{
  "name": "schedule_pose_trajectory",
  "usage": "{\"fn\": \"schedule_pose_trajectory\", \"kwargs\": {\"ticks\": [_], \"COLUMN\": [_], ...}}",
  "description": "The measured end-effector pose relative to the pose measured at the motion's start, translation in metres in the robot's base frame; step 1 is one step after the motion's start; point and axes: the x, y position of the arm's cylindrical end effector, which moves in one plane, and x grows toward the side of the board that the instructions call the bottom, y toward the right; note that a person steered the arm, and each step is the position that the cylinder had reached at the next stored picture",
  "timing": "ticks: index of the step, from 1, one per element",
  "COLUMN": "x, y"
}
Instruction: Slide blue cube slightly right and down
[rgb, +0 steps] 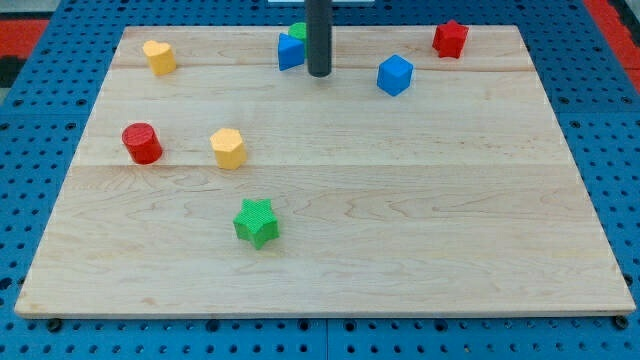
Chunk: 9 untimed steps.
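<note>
The blue cube (395, 75) sits near the view's top, right of centre, on the wooden board (400, 220). My tip (319, 74) is at the end of the dark rod, to the left of the blue cube with a gap between them. Just left of the rod is another blue block (289, 51), its shape unclear, with a green block (298, 31) partly hidden behind the rod.
A red star (450, 39) lies at the top right. A yellow block (159, 57) is at the top left. A red cylinder (142, 143) and a yellow hexagonal block (228, 148) sit at the left. A green star (257, 222) lies below centre.
</note>
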Motion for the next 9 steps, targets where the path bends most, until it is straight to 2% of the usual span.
{"fn": "schedule_pose_trajectory", "kwargs": {"ticks": [2, 4, 6, 7, 9], "x": [0.0, 0.039, 0.053, 0.029, 0.045], "y": [0.067, 0.143, 0.151, 0.151, 0.204]}}
